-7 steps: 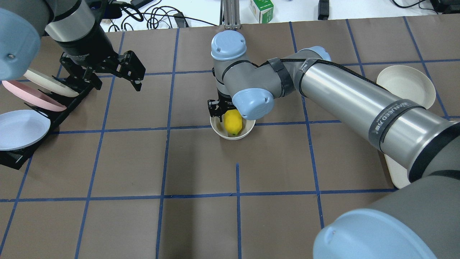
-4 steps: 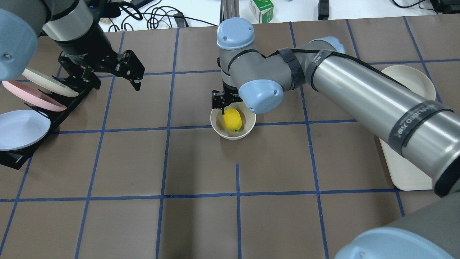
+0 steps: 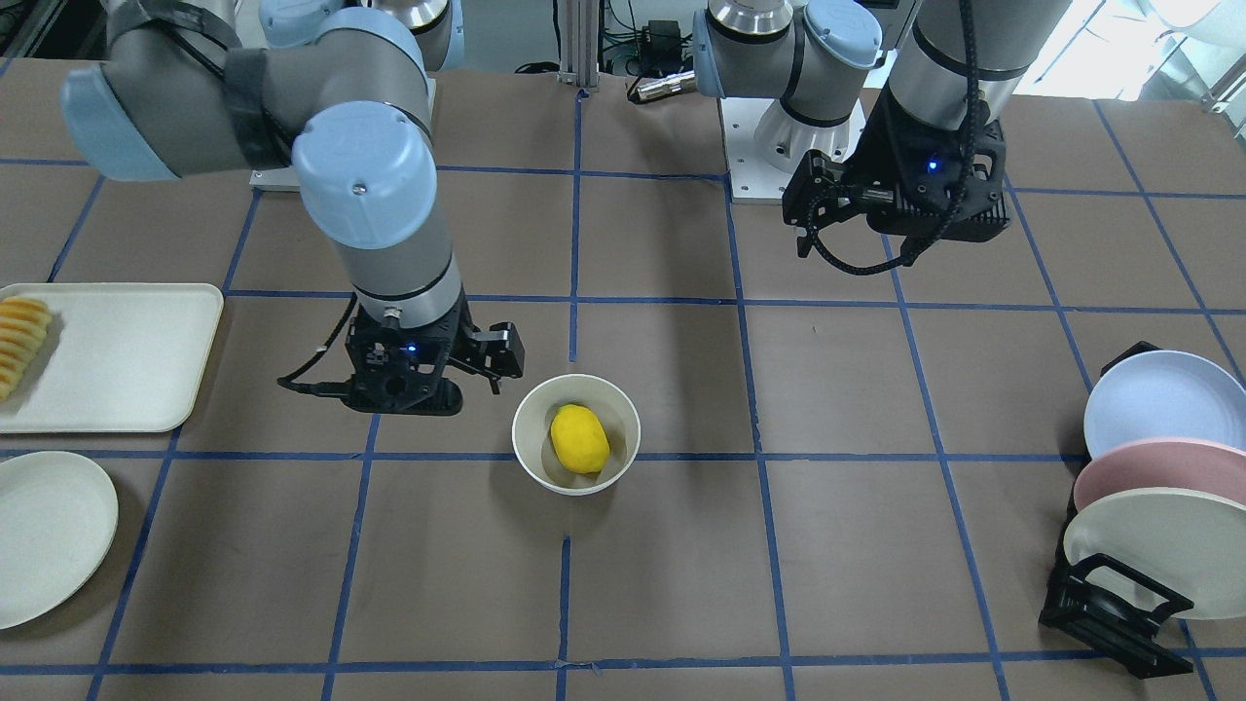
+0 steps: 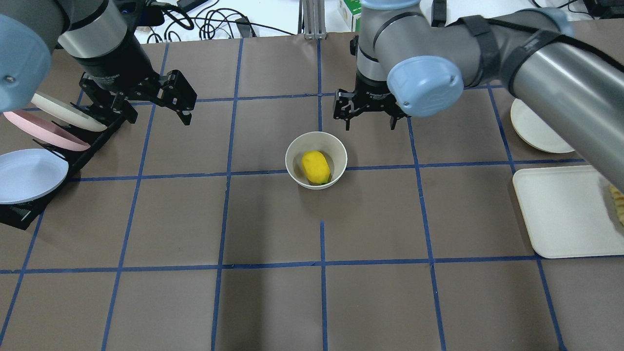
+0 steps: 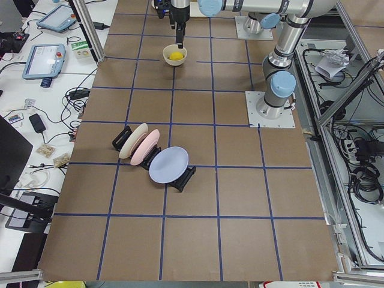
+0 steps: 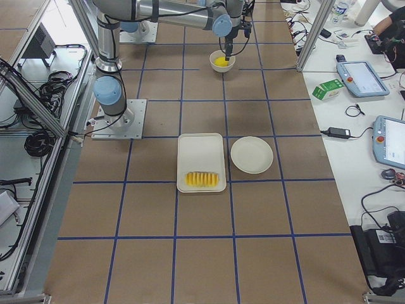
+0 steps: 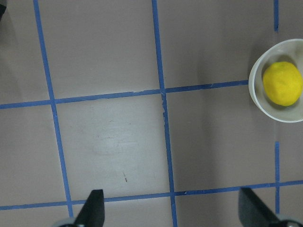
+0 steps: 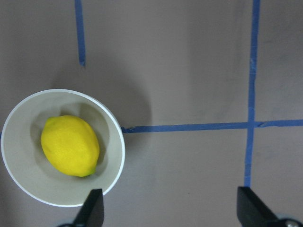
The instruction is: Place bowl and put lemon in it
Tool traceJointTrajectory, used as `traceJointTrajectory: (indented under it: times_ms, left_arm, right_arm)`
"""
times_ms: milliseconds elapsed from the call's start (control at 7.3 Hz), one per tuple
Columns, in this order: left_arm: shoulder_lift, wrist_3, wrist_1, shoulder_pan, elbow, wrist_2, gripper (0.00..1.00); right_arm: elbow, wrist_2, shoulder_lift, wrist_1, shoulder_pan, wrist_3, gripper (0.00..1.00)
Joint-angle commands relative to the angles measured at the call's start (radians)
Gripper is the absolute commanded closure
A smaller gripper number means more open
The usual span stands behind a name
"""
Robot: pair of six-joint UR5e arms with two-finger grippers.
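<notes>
One lemon [image 4: 316,167] lies in the one bowl [image 4: 294,155]; left gripper [image 7: 173,210] and right gripper [image 4: 369,123] fingers both stand apart, empty.

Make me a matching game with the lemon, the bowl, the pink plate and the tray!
Things:
1. lemon
2. bowl
3. pink plate
4. tray

Places:
A. stands in the rack
B. holds a ridged bread roll
C. lies in the bowl
D. sits on a blue line

Pairs: 1-C, 2-D, 3-A, 4-B
</notes>
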Motion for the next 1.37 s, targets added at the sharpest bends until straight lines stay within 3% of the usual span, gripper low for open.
traceJointTrajectory:
  times_ms: [0,548,1233]
  left_arm:
    - [-0.001,0.0,0.0,0.0,-0.002,-0.001,0.0]
    - [-0.004,-0.002,0.001,-0.002,0.001,-0.002,0.0]
    - [0.005,-0.002,0.0,-0.002,-0.002,-0.002,0.0]
  right_arm:
    - [0.001,-0.001,-0.083,0.057,-0.042,-0.011,0.0]
    - [-0.001,0.0,-0.19,0.111,-0.065,-0.047,0.0]
    - [0.013,-0.029,-0.209,0.121,-0.143,-0.142,0.0]
